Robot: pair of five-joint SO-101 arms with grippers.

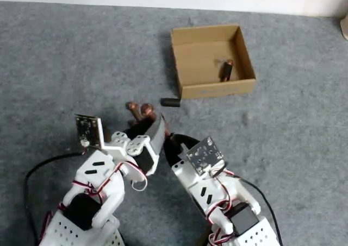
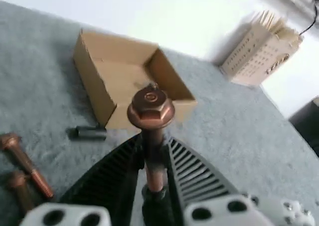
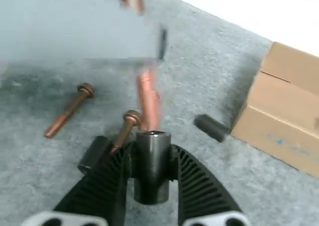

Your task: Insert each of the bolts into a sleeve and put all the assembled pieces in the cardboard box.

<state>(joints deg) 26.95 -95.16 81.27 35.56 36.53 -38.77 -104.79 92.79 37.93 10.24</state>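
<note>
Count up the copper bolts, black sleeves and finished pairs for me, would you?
Bolts: 3, one in the left fingers, two on the carpet.
Sleeves: 3, one in the right fingers, two on the carpet.
Finished pieces: 1, in the cardboard box.
Total: 7.

Open carpet (image 1: 293, 132) around cardboard box (image 1: 217, 88), loose sleeve (image 1: 170, 102) just beside its front corner

Soft, even light from above falls on the grey carpet (image 1: 65, 50) in the high view, bright and without glare. A thin, soft shadow hugs the left wall of the cardboard box (image 1: 217, 88). In the 2 wrist views the pale wall (image 2: 199, 16) behind washes out to near white.
</note>
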